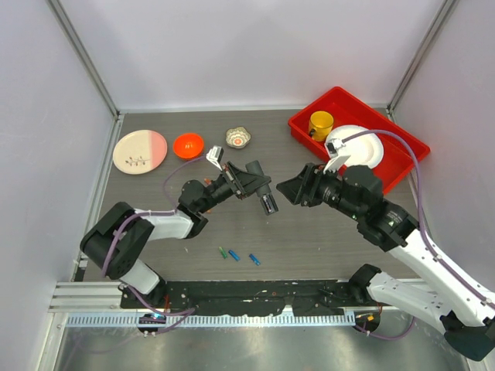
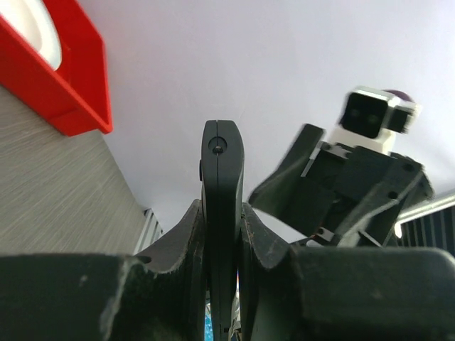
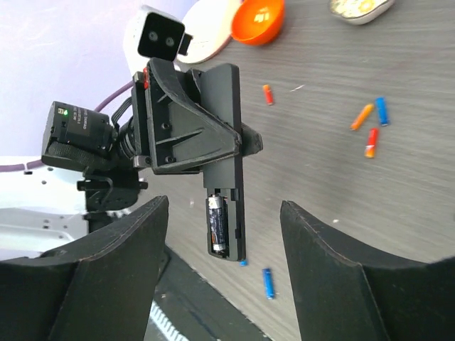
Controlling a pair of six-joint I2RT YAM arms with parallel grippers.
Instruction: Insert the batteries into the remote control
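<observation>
Straight ahead of the wide-spread right gripper (image 3: 220, 213), a bare gap runs to the remote control (image 3: 229, 177) clamped by the left gripper (image 2: 222, 249), the orange bowl (image 1: 300, 127) stands behind, and batteries (image 1: 233, 255) lie below.

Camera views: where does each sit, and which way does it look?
Top view: fixed above and behind the arms, looking down on the table; both arms show, the left gripper holding the remote.
Left wrist view: on the left wrist, looking along its fingers, shut on the remote edge-on; the right arm faces it.
Right wrist view: on the right wrist, looking between the open fingers of the right gripper at the remote's recess, one battery inside.
Shared: all show the remote; top and right wrist views share the orange bowl.
</observation>
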